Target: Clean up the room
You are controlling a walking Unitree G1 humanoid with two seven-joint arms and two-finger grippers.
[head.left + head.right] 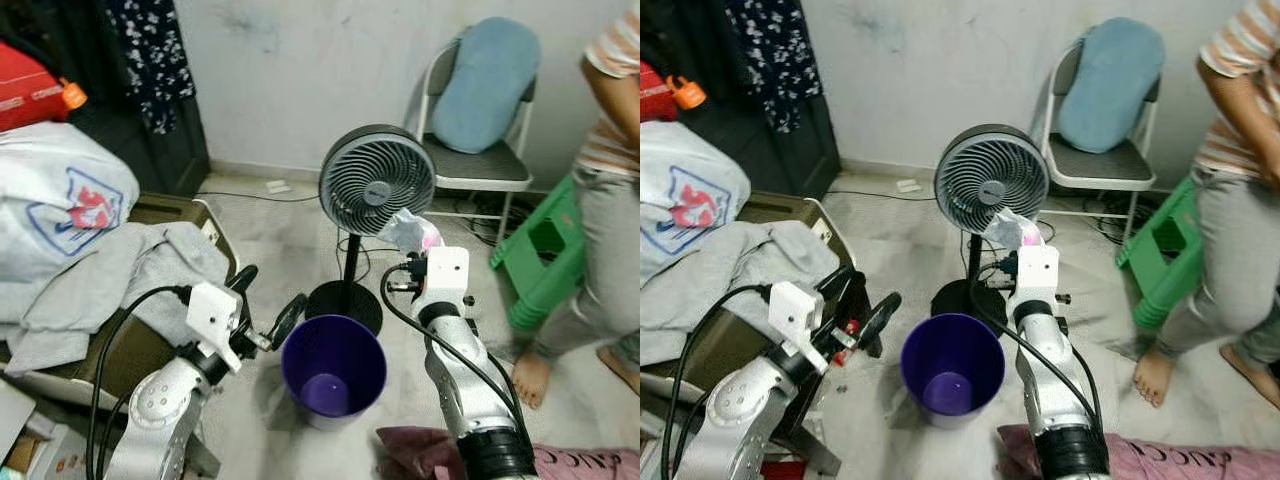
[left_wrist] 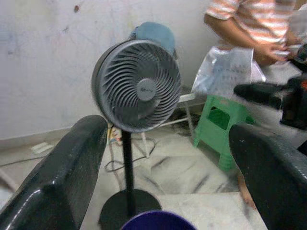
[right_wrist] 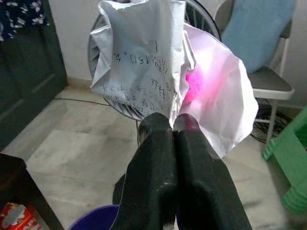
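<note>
Right gripper (image 3: 171,125) is pinched tight on crumpled paper, holding it up in front of the fan (image 1: 377,180), at about 1 o'clock from the purple bin (image 1: 333,368). Left gripper (image 1: 268,308) sits at the bin's 9 o'clock, fingers spread apart, holding nothing. A person (image 1: 600,180) stands by the green stool (image 1: 545,255).

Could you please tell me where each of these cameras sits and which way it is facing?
Left and right eye views: on the head, looking forward and down at the purple bin, the fan and both silver arms.
Left wrist view: along the open left gripper toward the fan.
Right wrist view: along the right gripper, shut on crumpled paper.
Shared: the fan, the green stool, the chair and the bin appear in all.
</note>
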